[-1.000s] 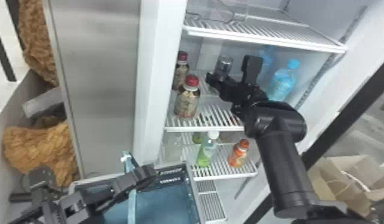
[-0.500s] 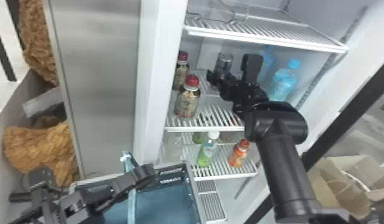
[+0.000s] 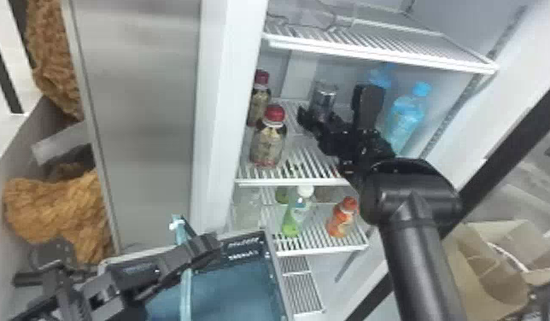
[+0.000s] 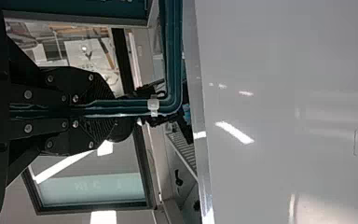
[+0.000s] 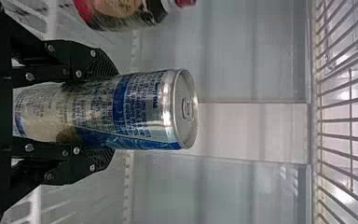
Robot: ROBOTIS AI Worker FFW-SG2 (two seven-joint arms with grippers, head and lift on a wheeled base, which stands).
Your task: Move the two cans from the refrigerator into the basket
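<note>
Head view. The right gripper (image 3: 334,100) is at a refrigerator shelf (image 3: 304,166), its fingers set apart to a can's width, with the can (image 3: 324,96) between them. Two red-capped bottles (image 3: 267,143) with patterned labels stand to the gripper's left; two blue bottles (image 3: 404,119) stand to its right. A green bottle (image 3: 292,220) with a white cap and an orange bottle (image 3: 342,220) are on the shelf below it. The left gripper (image 3: 203,248) is at the blue basket (image 3: 233,284), whose handle (image 3: 185,290) crosses beneath it. Light print marks the basket's dark inner wall, to the side of that gripper.

Left wrist view. The left gripper (image 4: 114,108) is closed on the teal handle, which runs out between its fingers and bends beyond them. A white clip (image 4: 153,105) is fitted just past the fingertips.

Right wrist view. The right gripper (image 5: 116,111) has a finger against each side of the can, closed to its width. The can is slim and silver, with blue bands and dense small dark print along the body. Its bare metal lid, tab lying flat, extends past the fingertips. The can appears undented.
</note>
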